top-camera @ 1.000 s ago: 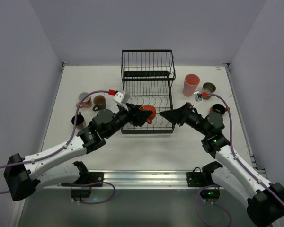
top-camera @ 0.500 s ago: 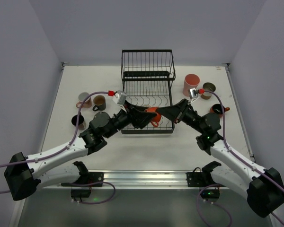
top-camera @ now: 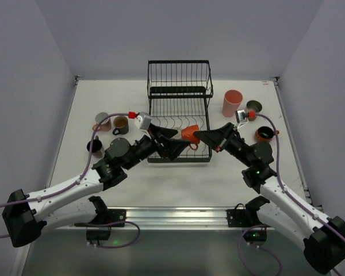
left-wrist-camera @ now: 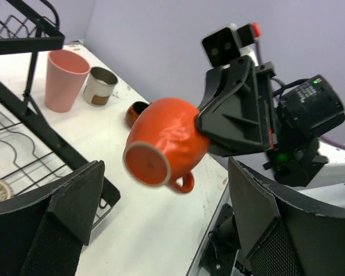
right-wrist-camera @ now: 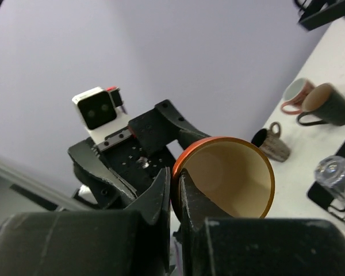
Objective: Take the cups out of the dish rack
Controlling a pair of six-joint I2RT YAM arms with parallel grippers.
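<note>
An orange-red cup (top-camera: 189, 133) hangs sideways in the air over the front right of the dish rack (top-camera: 178, 160). My right gripper (top-camera: 199, 136) is shut on its rim, one finger inside the cup (right-wrist-camera: 224, 184) and one outside. In the right wrist view that gripper (right-wrist-camera: 175, 190) pinches the rim's left edge. My left gripper (top-camera: 177, 142) stands open just left of the cup, touching nothing. The left wrist view has the cup's base (left-wrist-camera: 149, 164) facing me, above the gap of the open left gripper (left-wrist-camera: 167, 221), with its handle pointing down.
Right of the rack stand a pink tumbler (top-camera: 232, 102), a beige-grey cup (top-camera: 254, 106) and a dark cup (top-camera: 264, 134). On the left are a pink mug (top-camera: 102, 121), a brown mug (top-camera: 121, 123) and a dark mug (top-camera: 95, 147). A clear glass (right-wrist-camera: 335, 172) sits in the rack.
The right gripper closed on the orange-red cup's rim. The left gripper let go of the cup and opened wide. The cup shifted slightly back and right over the rack.
</note>
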